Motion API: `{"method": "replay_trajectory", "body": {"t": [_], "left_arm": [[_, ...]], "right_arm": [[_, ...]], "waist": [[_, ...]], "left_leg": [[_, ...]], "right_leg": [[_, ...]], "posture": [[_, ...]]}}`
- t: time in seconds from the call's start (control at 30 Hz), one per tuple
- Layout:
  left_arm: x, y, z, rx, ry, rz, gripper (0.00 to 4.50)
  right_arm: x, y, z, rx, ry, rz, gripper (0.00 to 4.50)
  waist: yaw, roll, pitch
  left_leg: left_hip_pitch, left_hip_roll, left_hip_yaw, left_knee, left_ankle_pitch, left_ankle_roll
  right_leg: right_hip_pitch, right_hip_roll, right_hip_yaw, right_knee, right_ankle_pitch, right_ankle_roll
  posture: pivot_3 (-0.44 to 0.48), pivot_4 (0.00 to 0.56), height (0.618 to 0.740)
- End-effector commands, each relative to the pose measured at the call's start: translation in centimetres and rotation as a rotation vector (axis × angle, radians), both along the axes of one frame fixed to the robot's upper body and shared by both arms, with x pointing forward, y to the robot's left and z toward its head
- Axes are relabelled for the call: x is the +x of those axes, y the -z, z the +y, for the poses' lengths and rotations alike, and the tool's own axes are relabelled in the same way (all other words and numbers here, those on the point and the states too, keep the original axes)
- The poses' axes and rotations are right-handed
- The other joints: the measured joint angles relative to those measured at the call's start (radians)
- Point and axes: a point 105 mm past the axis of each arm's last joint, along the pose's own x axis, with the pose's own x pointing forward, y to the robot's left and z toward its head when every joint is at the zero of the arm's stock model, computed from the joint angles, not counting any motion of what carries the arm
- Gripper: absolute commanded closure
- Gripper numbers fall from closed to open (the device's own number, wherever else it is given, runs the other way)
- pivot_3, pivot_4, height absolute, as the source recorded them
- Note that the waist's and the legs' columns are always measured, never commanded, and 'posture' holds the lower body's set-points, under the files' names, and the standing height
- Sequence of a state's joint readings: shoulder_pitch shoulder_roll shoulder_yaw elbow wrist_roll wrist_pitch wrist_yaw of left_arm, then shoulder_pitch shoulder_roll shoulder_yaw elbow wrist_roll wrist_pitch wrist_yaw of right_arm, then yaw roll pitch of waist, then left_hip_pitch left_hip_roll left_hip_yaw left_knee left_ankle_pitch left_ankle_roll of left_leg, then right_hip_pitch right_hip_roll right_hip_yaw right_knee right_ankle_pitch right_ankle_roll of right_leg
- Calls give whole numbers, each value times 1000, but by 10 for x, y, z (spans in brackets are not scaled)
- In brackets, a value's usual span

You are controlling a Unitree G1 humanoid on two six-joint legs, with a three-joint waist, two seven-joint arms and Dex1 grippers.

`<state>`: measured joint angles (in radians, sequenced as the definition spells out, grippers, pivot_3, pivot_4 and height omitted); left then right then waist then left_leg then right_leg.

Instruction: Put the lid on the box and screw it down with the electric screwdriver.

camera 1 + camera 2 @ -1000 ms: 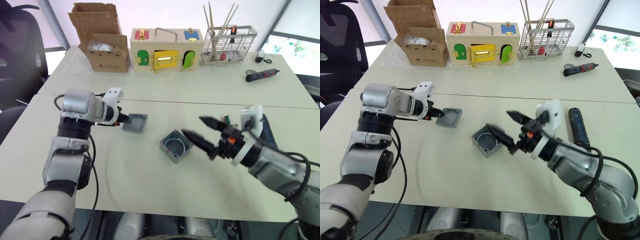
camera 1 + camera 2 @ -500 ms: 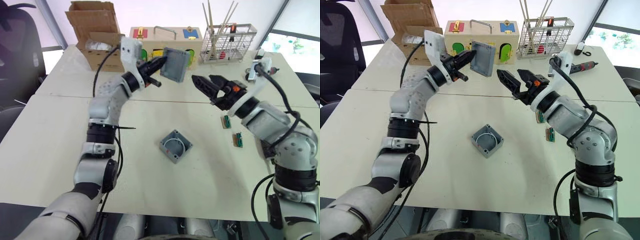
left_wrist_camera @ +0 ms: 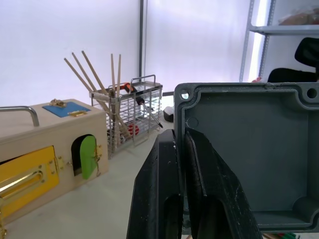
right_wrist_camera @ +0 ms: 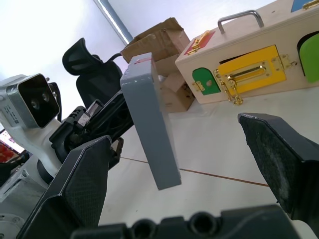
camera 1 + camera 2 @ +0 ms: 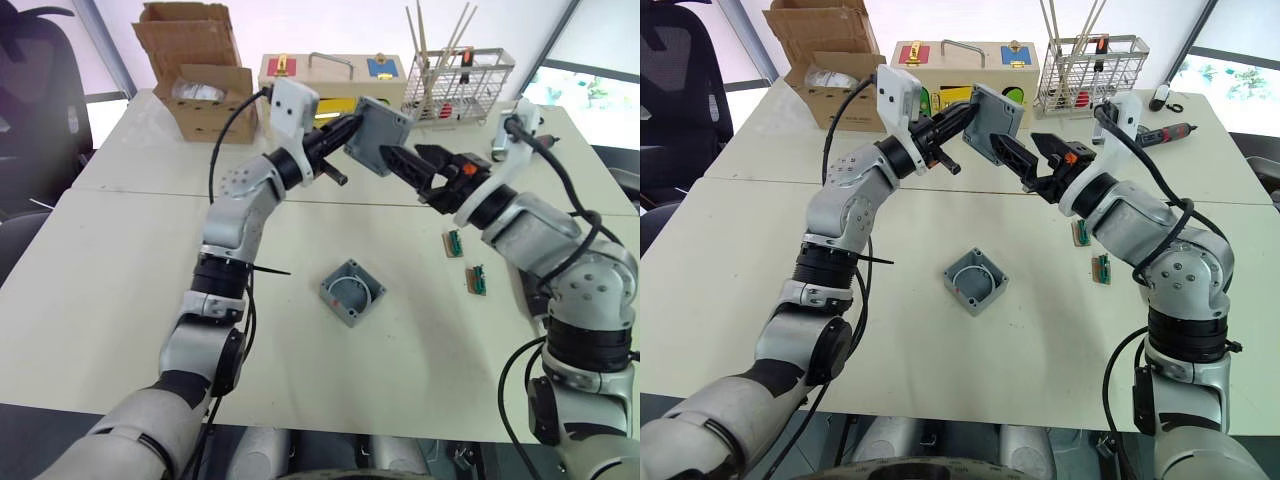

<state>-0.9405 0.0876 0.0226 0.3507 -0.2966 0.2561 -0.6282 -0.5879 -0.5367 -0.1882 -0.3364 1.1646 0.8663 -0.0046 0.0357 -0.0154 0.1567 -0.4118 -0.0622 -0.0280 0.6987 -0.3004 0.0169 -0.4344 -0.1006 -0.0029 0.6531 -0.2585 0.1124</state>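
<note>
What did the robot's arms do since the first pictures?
The left gripper took hold of the lid on the table and lifted it high in front of the wooden box, moving it toward the right side. The right gripper, open, rose from beside the box and now reaches toward the lid. The grey box stayed open on the table; the cardboard box and wire rack did not move.

Pale tabletop (image 5: 120, 300): the box (image 5: 352, 292) is set open near centre. Cardboard box (image 5: 205, 90), wooden box (image 5: 320, 75) and wire rack (image 5: 460, 85) are ranged along the far edge; two small green boards (image 5: 453, 243) lie to the right.
</note>
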Motion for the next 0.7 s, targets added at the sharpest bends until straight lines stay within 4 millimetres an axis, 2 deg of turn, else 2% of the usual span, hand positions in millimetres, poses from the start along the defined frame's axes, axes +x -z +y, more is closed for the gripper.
{"method": "replay_trajectory", "body": {"t": [0.03,0.17,0.27,0.3,0.47,0.6,0.7], "left_arm": [[-12,-24,-7,-35,44,-87,4500],[-12,-24,-8,-35,47,-86,4500],[-12,-24,-7,-38,48,-84,4500],[-12,-24,-8,-41,53,-83,4500],[-14,-24,-9,-62,66,-70,4500],[-18,-22,-6,-116,137,-3,3043],[-20,-23,-1,-145,155,29,1493]], "right_arm": [[-8,-20,0,32,-4,-79,1100],[-9,-21,3,40,-8,-90,2421],[-10,-21,4,41,-7,-92,3971],[-11,-21,4,41,-6,-92,4367],[-10,-20,3,43,7,-92,4357],[-10,-21,3,36,9,-104,4357],[-9,-22,2,34,24,-120,4357]], "waist": [[0,0,0],[-1,0,0],[-1,0,0],[-1,0,0],[-1,0,0],[-1,0,0],[-4,0,0]], "left_leg": [[0,0,0,0,0,0],[0,0,0,0,0,0],[0,0,0,0,0,0],[0,0,0,0,0,0],[0,0,0,0,0,0],[0,0,0,0,0,0],[0,0,0,0,0,0]], "right_leg": [[0,0,0,0,0,0],[0,2,0,0,0,0],[0,2,0,0,0,0],[0,2,0,0,0,0],[0,2,0,0,0,0],[0,2,0,0,0,0],[0,2,0,0,0,0]], "posture": [[0,150,694],[0,150,694],[0,150,694],[0,150,694],[0,150,694],[0,150,694],[0,150,694]]}}
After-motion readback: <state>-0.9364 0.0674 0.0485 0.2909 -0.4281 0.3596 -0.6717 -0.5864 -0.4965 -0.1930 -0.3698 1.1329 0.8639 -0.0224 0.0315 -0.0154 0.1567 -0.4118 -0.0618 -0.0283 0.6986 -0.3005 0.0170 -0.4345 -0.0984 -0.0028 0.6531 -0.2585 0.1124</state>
